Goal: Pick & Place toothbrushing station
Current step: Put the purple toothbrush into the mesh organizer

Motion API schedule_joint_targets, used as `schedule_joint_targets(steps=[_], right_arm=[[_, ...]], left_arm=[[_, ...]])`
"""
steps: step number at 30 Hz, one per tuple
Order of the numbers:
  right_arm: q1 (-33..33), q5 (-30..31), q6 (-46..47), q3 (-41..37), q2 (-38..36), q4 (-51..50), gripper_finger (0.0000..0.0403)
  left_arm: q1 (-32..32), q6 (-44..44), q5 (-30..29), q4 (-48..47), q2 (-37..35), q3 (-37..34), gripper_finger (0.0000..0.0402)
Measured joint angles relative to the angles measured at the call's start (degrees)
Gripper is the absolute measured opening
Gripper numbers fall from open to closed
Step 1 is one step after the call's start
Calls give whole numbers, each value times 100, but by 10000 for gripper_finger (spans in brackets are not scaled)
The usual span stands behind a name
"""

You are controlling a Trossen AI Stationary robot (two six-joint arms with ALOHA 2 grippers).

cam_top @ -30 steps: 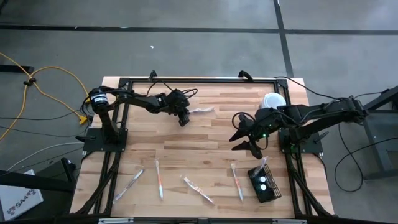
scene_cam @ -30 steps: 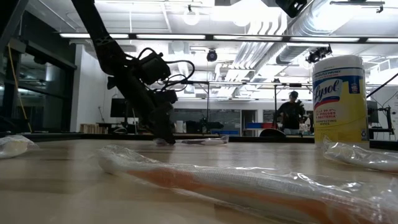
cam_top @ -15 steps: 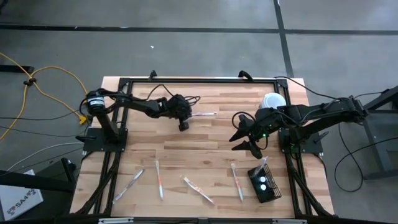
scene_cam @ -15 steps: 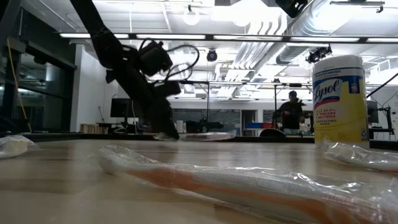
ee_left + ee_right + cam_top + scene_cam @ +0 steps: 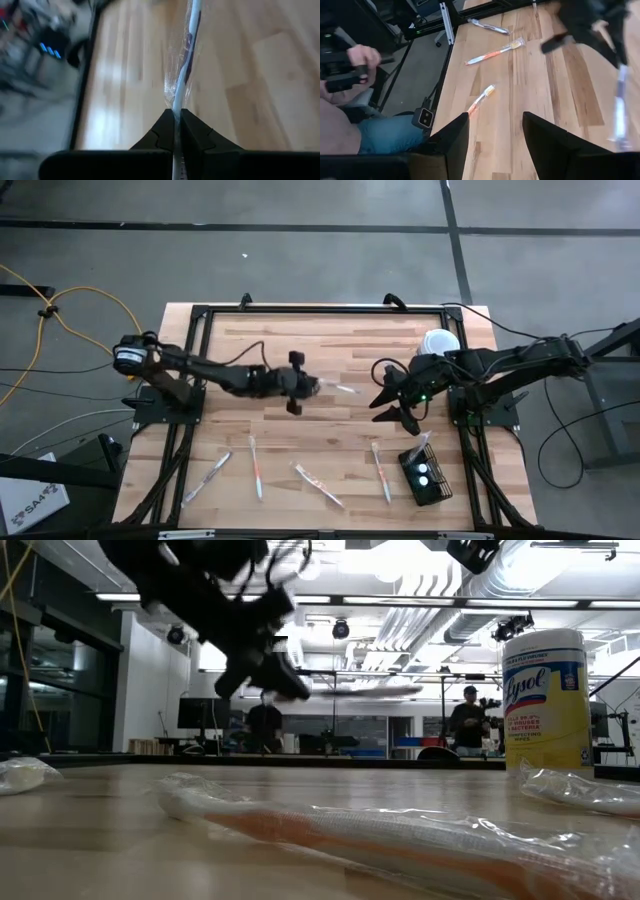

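Toothbrushing station, a small black wire-mesh rectangular basket [image 5: 425, 476], stands at the near right corner of the light wooden slat table [image 5: 330, 430], w/ two white round things inside it. Beside the basket, along the near edge, four toothbrushes in clear plastic wrap lie apart from each other: one just left of the basket [image 5: 381, 471], one more to the middle [image 5: 318, 484], one w/ orange handle [image 5: 256, 468], and one near the left corner [image 5: 207, 477].

Further in, approx. at the table's middle, the left gripper [image 5: 297, 384] is pinched tight on a blue-and-white toothbrush in clear wrapper [image 5: 335, 388]. In the low view it hangs clearly above the wood. In the left wrist view the wrapper [image 5: 183, 65] runs out from between the two closed fingers [image 5: 161, 136].

To the right, the right gripper [image 5: 393, 392] waits over the table w/ its fingers partly open, holding nothing.

Behind it, at the far right, stands a yellow wipes canister w/ white lid [image 5: 438, 342].

In the right wrist view, a person's hand [image 5: 361, 56] shows beyond the table edge.
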Motion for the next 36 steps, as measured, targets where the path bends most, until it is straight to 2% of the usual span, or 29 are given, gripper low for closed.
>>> schedule_joint_targets(steps=[5,12,20,23,32,36], right_arm=[[-5,-13,187,0,163,2,176],[-5,-198,444,0,585,129,176],[-15,-179,558,0,600,307,176],[-98,-423,639,0,642,316,176],[-232,-694,906,-4,871,335,176],[-244,-911,1045,10,982,460,176]], left_arm=[[-749,905,-680,-1,-29,357,5],[-1375,1858,-838,5,-31,985,5],[-1628,2575,-834,-37,-9,1067,5],[-1718,2982,-821,-68,86,1137,4],[-1949,4078,-850,-33,703,1697,2],[-2056,4747,-1129,192,909,1810,2]])
